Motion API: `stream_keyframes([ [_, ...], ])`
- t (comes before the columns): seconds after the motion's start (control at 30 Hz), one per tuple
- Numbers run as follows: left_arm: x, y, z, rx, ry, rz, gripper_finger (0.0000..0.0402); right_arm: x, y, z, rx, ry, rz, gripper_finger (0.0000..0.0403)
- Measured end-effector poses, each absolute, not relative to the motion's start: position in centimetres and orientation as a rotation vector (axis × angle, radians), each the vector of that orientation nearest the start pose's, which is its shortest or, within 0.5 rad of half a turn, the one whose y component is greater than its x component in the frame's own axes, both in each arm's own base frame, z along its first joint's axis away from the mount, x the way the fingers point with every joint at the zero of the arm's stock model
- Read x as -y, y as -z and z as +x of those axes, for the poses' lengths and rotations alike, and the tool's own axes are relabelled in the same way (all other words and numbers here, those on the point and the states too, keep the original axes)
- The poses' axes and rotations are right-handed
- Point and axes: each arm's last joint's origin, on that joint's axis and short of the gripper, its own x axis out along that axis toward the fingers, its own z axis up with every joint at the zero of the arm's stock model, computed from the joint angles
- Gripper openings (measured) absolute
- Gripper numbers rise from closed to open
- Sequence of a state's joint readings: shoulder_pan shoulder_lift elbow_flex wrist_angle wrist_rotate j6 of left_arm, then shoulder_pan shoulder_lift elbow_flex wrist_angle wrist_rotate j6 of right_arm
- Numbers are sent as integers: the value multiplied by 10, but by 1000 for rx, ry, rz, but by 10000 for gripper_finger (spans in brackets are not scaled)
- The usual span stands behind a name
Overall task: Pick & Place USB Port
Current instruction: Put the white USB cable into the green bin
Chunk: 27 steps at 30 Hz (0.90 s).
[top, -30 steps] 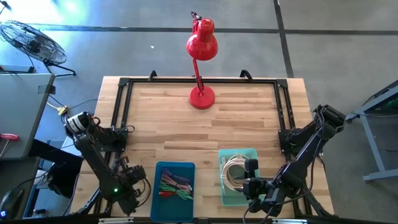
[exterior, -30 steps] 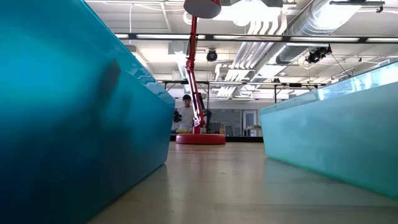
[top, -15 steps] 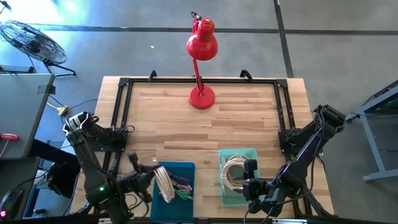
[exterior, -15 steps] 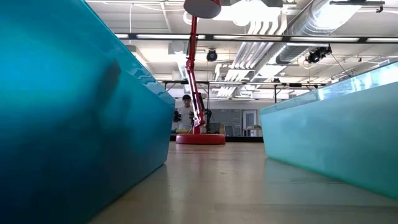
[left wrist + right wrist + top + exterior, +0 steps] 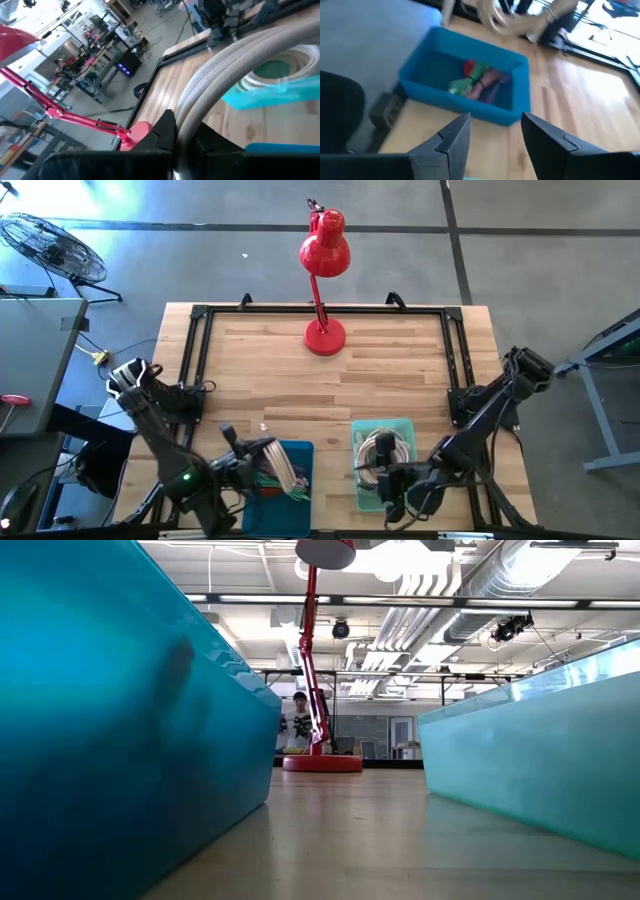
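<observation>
1. Right now your left pincer [image 5: 262,455] is clenched on a coil of pale cable [image 5: 290,471], holding it over the blue bin [image 5: 281,498] at the bench's 7 o'clock edge. The coil hangs loosely; if you swing fast, the loops could snag the bin's rim or drag the coloured cables [image 5: 278,478] lying inside.
2. In the left wrist view the pale cable [image 5: 235,65] runs out between the fingers in two or three strands, so the hold may be on only part of the coil. A slip would drop it short of wherever you mean to set it.
3. Your right pincer [image 5: 392,485] is released, with nothing between its fingers, well above the teal tray [image 5: 403,427] at 5 o'clock, which holds more pale cable. It sits near the left arm's path, so mind a crossing.
4. Elsewhere, the red lamp [image 5: 324,255] stands at 12 o'clock, well apart, and the black frame [image 5: 197,340] borders the bench [image 5: 390,370]. Neither blocks you.
</observation>
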<state>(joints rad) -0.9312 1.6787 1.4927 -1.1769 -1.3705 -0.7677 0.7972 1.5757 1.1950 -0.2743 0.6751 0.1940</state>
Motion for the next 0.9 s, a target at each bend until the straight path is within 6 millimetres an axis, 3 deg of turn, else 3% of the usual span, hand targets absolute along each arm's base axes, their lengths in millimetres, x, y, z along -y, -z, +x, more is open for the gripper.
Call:
stream_keyframes([
  [0.2, 229, -303, 239, -407, -531, 538, 9, -229, -294, 273, -357, -208, -141, 169],
  [0.33, 227, -309, 259, -426, -490, 557, 9, -228, -309, 283, -222, -357, -56, 170],
  [0.47, 230, -319, 276, -413, -414, 605, 9, -224, -314, 288, -184, -370, -29, 173],
  [0.9, 241, -344, 289, -302, -307, 800, 9, -218, -313, 292, -193, -337, -26, 243],
])
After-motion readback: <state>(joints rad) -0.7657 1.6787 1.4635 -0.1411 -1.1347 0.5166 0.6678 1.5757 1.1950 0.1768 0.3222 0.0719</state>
